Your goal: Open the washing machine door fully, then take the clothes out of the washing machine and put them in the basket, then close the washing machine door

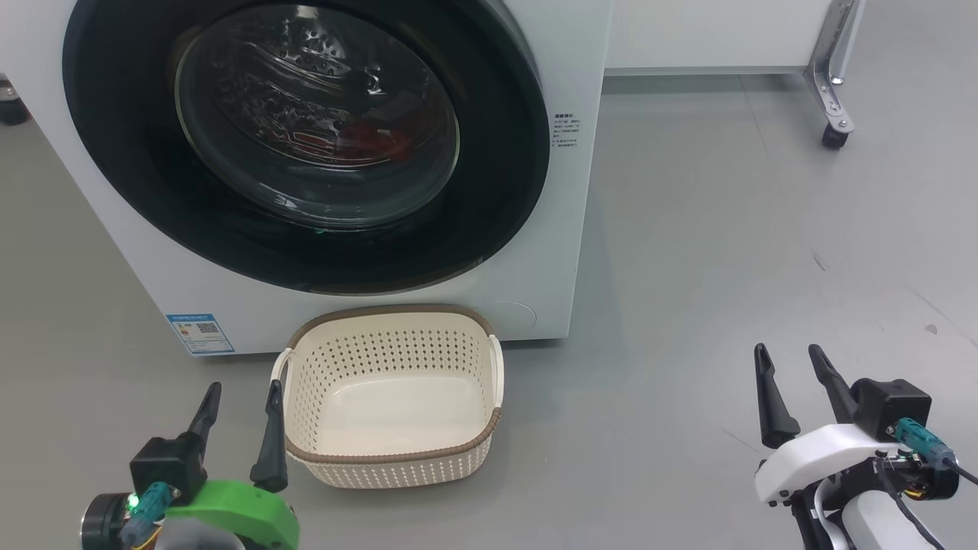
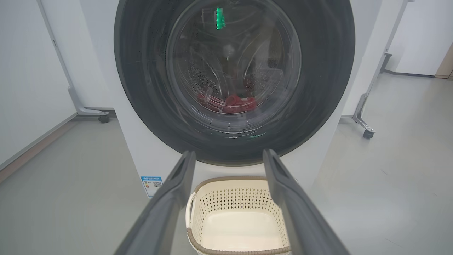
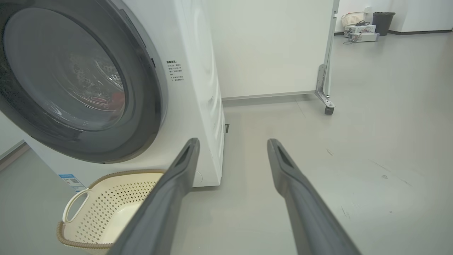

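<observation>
Both pairs of jaws stand wide apart and hold nothing. The left jaws are low, just beside the left handle of the basket (image 1: 391, 312), and the right jaws are well off to the right over bare floor (image 1: 710, 252). The washing machine (image 1: 569, 252) sits straight ahead with the washing machine door (image 1: 306, 263) shut flat against its front, so the first step, swinging it open, is not yet begun. Through the window the clothes (image 1: 376, 140) show as a red heap low in the drum. The basket stands empty on the floor, just in front of the machine and under the door's lower edge.

To do this well, I'd say the pull should start at the door's free edge. A small dark notch (image 3: 153, 62) on the rim's right side looks like the catch, though I can't be sure. If it is, the right arm is the better placed. I'd hook one finger behind the rim, then follow the hinge in a wide arc instead of tugging straight, until the door lies fully back.

As for obstacles, the basket sits close beneath the door's swing, and the glossy rim offers little to grip. A wheeled frame leg (image 1: 833, 99) stands behind on the right, well apart.
</observation>
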Motion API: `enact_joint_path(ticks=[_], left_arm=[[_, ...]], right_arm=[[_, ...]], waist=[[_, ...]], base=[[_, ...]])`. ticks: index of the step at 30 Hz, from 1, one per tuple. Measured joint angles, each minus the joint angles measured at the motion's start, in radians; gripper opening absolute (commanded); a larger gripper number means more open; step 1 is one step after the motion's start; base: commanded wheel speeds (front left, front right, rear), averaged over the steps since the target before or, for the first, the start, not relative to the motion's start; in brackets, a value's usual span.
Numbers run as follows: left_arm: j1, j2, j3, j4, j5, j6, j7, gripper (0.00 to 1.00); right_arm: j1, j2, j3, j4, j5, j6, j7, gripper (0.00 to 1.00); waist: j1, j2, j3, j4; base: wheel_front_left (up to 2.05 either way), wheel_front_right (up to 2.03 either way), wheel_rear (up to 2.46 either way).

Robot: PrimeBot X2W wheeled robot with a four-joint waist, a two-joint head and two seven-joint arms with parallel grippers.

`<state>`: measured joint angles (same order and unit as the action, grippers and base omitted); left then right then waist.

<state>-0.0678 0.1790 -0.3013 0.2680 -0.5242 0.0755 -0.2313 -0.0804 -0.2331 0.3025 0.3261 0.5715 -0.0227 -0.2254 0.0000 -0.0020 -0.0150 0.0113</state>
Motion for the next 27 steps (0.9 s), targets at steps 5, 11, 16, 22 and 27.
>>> enact_joint_path(ticks=[5, 11, 16, 22, 27], left_arm=[[0.000, -0.001, -0.008, 0.002, 0.065, 0.014, -0.017, 1.00], [0.000, -0.006, -0.010, 0.010, 0.084, 0.018, -0.018, 1.00], [0.000, -0.007, -0.006, 0.015, 0.084, 0.018, -0.018, 1.00], [0.000, -0.008, 0.001, 0.020, 0.086, 0.021, -0.018, 1.00], [0.000, -0.013, 0.003, 0.022, 0.086, 0.021, -0.018, 1.00]], right_arm=[[-0.005, -0.010, 0.017, 0.006, -0.053, -0.012, -0.015, 1.00], [-0.014, -0.012, 0.020, 0.011, -0.072, -0.016, -0.019, 1.00], [-0.014, -0.012, 0.017, 0.015, -0.072, -0.017, -0.019, 1.00], [-0.014, -0.011, 0.016, 0.019, -0.072, -0.017, -0.019, 1.00], [-0.014, -0.011, 0.016, 0.021, -0.072, -0.016, -0.019, 1.00]], waist=[[0.0000, 0.0000, 0.000, -0.001], [0.0000, 0.0000, 0.000, -0.002], [0.0000, 0.0000, 0.002, -0.004], [0.0000, 0.0000, 0.004, -0.007], [0.0000, 0.0000, 0.006, -0.008]], base=[[0.00, 0.00, 0.00], [0.00, 0.00, 0.00], [0.00, 0.00, 0.00], [0.00, 0.00, 0.00], [0.00, 0.00, 0.00]])
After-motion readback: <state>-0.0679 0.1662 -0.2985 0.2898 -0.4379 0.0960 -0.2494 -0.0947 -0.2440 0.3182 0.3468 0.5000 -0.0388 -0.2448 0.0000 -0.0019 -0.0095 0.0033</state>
